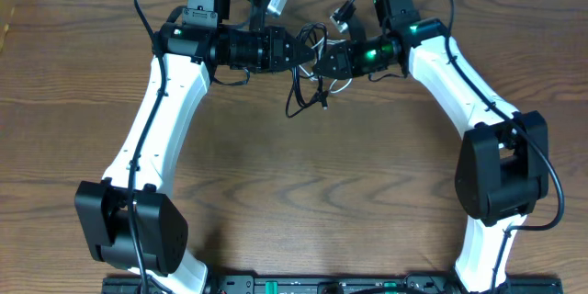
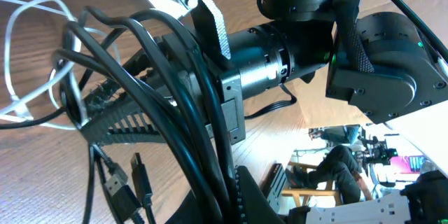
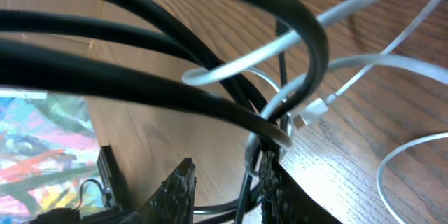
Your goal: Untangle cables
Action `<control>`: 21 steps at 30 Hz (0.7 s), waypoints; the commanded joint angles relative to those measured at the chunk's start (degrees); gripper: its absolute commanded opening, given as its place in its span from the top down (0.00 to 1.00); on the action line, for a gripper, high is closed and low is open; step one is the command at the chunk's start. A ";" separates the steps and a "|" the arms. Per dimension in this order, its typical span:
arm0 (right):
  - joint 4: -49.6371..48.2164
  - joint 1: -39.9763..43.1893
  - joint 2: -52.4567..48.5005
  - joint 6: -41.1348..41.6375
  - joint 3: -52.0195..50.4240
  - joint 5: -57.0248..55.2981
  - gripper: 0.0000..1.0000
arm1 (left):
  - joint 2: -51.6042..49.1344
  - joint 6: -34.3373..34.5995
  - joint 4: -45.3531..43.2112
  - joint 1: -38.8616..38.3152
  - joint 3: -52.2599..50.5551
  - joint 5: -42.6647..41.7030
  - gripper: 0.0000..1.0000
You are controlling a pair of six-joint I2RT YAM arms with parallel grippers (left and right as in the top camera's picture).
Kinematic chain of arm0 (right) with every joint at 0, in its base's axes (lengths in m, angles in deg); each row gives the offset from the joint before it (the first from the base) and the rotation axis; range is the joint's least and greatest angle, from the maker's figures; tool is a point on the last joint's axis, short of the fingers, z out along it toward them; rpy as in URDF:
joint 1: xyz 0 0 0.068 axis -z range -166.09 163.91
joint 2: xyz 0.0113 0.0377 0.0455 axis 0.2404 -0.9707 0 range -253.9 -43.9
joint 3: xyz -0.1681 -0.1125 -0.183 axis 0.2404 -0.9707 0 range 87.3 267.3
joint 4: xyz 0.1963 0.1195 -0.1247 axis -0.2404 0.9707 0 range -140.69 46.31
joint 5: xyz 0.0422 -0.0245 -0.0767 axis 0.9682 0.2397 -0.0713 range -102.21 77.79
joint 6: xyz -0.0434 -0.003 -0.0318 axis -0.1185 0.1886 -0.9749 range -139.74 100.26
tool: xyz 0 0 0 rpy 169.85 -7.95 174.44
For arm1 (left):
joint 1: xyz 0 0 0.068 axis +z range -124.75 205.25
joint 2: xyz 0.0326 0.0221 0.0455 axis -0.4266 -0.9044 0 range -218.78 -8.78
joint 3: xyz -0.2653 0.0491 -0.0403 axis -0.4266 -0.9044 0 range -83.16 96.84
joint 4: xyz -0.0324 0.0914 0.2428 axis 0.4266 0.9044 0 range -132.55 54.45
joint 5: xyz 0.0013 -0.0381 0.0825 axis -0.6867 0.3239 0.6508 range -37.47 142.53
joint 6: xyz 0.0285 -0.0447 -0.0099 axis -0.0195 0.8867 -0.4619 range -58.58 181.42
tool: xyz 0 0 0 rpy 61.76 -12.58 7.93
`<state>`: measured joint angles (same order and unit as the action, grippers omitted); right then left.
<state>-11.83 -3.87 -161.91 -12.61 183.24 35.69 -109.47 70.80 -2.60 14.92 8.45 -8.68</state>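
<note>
Black cable [image 1: 303, 101] loops bunch between both pincers, right pincer [image 3: 227, 182] part open at them, left pincer [image 1: 296, 50] unreadable, white cable [image 3: 364, 63] alongside.

White arms [image 1: 156, 119], black joints, one green light [image 1: 371, 53].

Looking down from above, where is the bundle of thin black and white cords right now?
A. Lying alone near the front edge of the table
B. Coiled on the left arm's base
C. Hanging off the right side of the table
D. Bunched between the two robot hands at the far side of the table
D: the overhead view shows the cables bunched between the left hand and the right hand, loops dangling toward the table.
</note>
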 commanded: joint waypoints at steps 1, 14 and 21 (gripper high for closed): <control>-0.52 -0.76 -0.26 -0.33 0.59 -1.49 0.72 | -0.20 0.79 -0.37 0.13 0.33 -1.86 0.92; -2.75 -2.75 -0.28 0.96 0.59 -1.88 0.73 | -0.20 1.22 -0.37 -0.04 0.33 -2.84 0.92; -2.64 -3.69 -0.28 4.24 0.59 -8.68 0.82 | -0.20 1.22 -0.37 -0.04 0.33 -2.84 0.92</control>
<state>-14.50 -7.28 -161.91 -10.24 183.24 30.29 -109.47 71.92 -2.60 14.92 8.45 -9.77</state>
